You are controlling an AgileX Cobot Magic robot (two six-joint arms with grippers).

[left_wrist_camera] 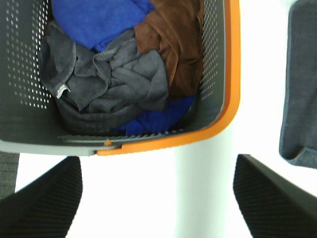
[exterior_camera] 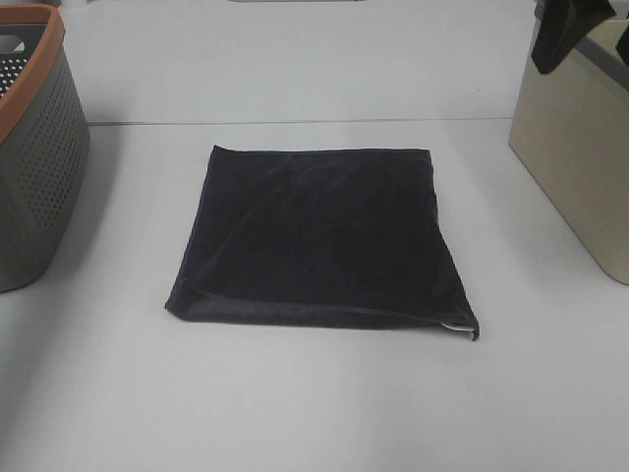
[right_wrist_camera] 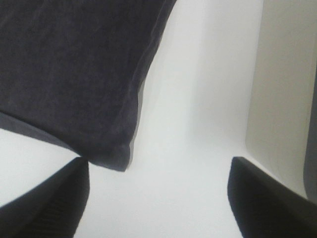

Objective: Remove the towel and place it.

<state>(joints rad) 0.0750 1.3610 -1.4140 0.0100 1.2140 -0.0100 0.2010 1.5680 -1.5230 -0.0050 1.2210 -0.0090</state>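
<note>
A folded dark navy towel (exterior_camera: 319, 236) lies flat in the middle of the white table. Only my right gripper shows in the exterior high view. My left gripper (left_wrist_camera: 157, 198) is open and empty above the table beside the grey basket (left_wrist_camera: 233, 74) with an orange rim; the folded towel's edge (left_wrist_camera: 299, 99) shows at one side. My right gripper (right_wrist_camera: 158, 198) is open and empty above the table between a corner of the towel (right_wrist_camera: 74, 74) and the beige bin (right_wrist_camera: 285, 84). It touches neither.
The grey basket (exterior_camera: 34, 167) stands at the left edge and holds blue (left_wrist_camera: 99, 20), brown (left_wrist_camera: 173, 44) and grey (left_wrist_camera: 114, 79) cloths. The beige bin (exterior_camera: 580, 157) stands at the right with something dark (exterior_camera: 565, 34) at its top. A table seam runs behind the towel.
</note>
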